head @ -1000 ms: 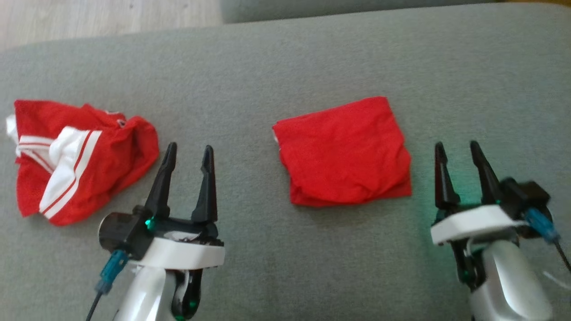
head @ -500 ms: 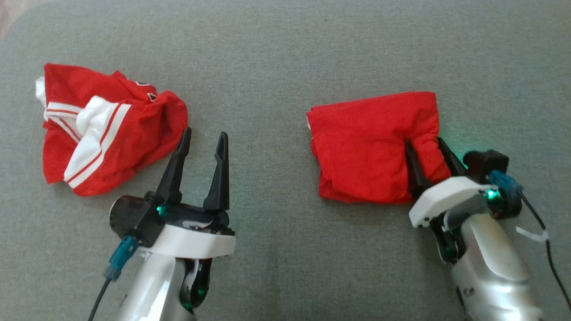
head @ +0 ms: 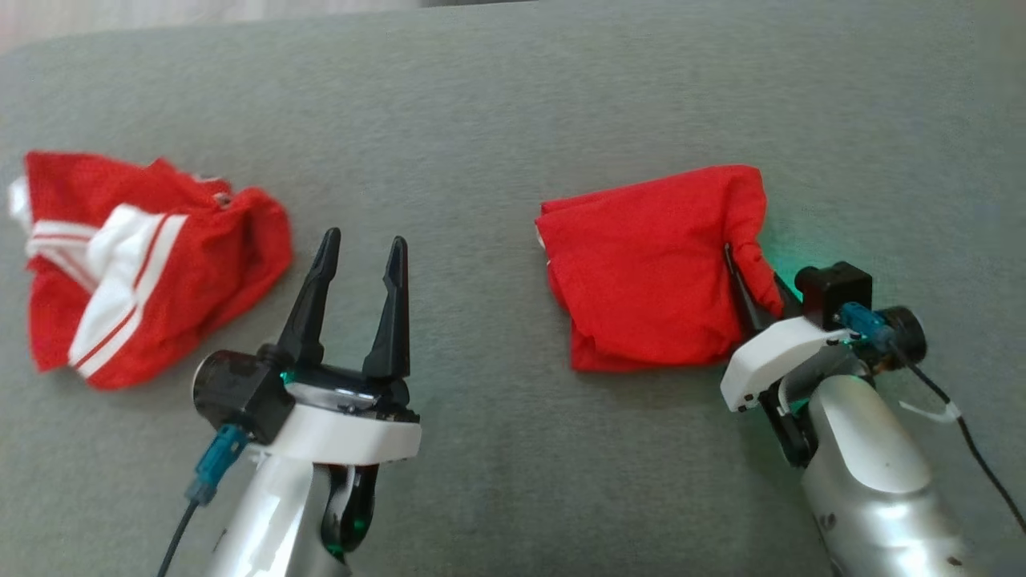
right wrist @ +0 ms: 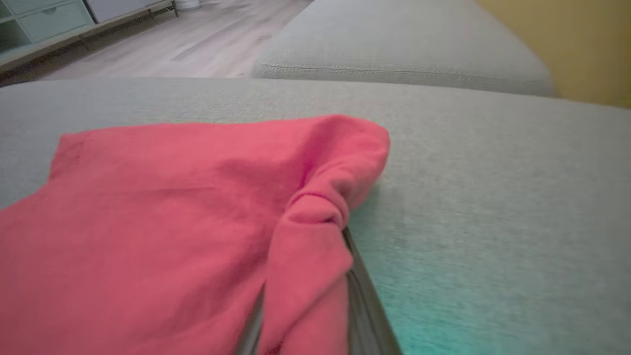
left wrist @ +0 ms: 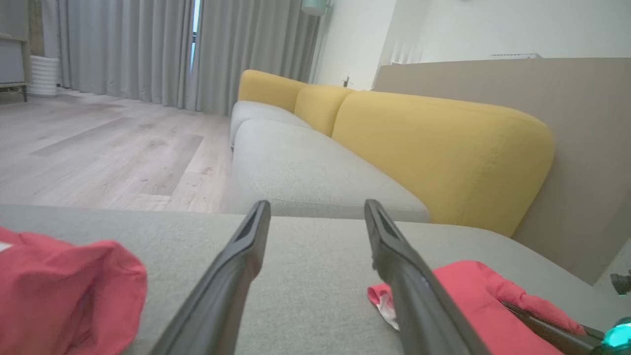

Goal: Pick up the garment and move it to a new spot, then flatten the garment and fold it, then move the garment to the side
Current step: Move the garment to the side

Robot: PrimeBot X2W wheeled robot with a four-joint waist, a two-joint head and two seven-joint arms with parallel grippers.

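1. Well off to the left of your left gripper [head: 365, 238] lies a crumpled red-and-white garment [head: 144, 264], clear of the fingers and not touching them.
2. Your left gripper is over the bare grey cushion [head: 513, 96] with its two fingers spread wide and nothing between them.
3. A strip of bare cushion separates the left gripper from the folded red garment [head: 649, 272], which lies flat on the cushion to that gripper's right, its left edge well apart from the fingers.
4. Your right gripper [head: 749, 268] is at the garment's right edge, pinching a bunched ridge of red cloth. In the right wrist view the fabric [right wrist: 305, 236] rises between the two fingers and drapes over them.
5. To the right of that gripper the cushion is bare, washed by a green glow.
6. Beyond the fingertips, the left wrist view shows a second grey seat [left wrist: 305, 172], a yellow backrest [left wrist: 443, 143] and wooden floor [left wrist: 98, 148].
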